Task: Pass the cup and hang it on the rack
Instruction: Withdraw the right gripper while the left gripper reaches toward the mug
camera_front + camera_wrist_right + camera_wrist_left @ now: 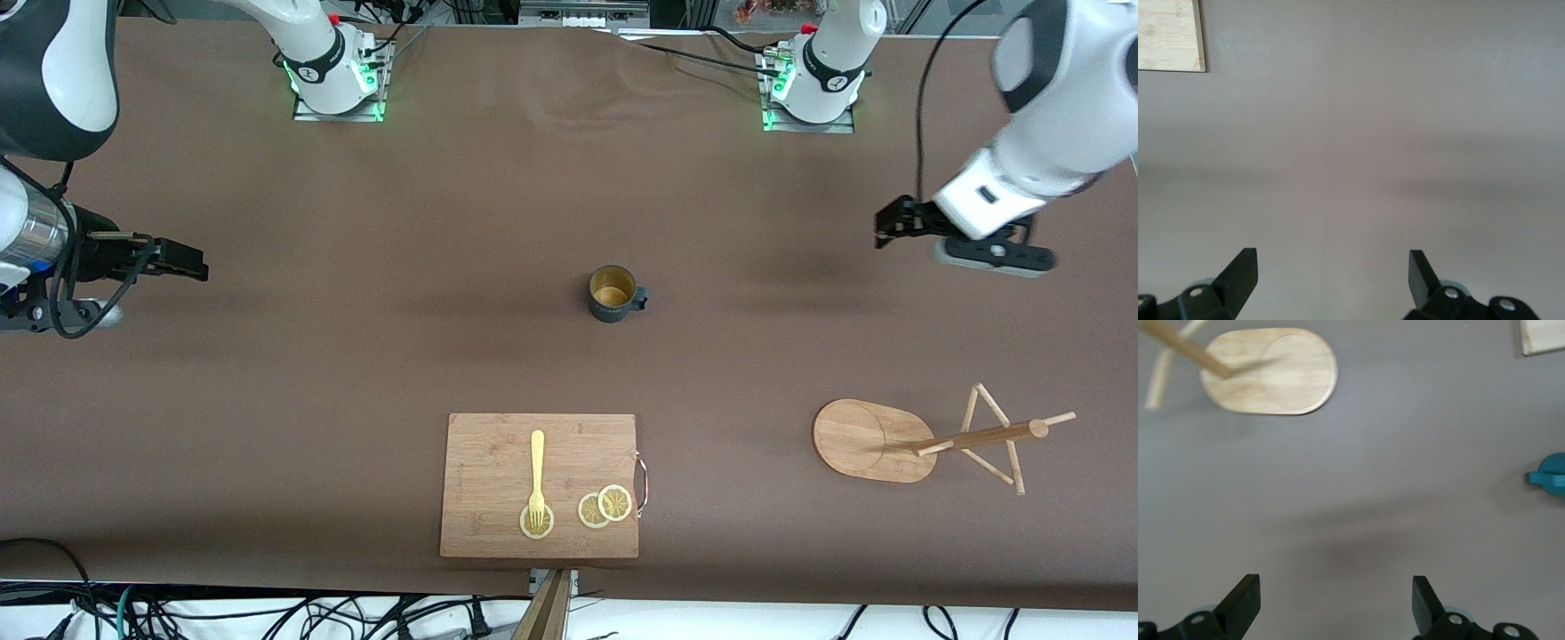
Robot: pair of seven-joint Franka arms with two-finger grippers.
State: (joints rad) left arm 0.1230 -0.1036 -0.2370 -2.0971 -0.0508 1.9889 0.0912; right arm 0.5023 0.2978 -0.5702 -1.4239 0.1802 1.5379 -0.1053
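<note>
The dark teal cup (613, 293) stands upright at the middle of the table, with a tan inside and its handle toward the left arm's end. Its edge shows in the left wrist view (1551, 475). The bamboo rack (876, 440) stands toward the left arm's end, nearer to the front camera than the cup, and its oval base shows in the left wrist view (1271, 372). My left gripper (893, 224) is open and empty in the air over bare table, apart from the cup; it also shows in the left wrist view (1336, 600). My right gripper (187, 260), open and empty, waits at the right arm's end (1333, 277).
A rectangular wooden cutting board (498, 462) lies at the table's front edge, nearer to the front camera than the cup. A yellow fork (537, 480) and lemon slices (605, 507) lie on it. Its corners show in both wrist views (1541, 337) (1170, 35).
</note>
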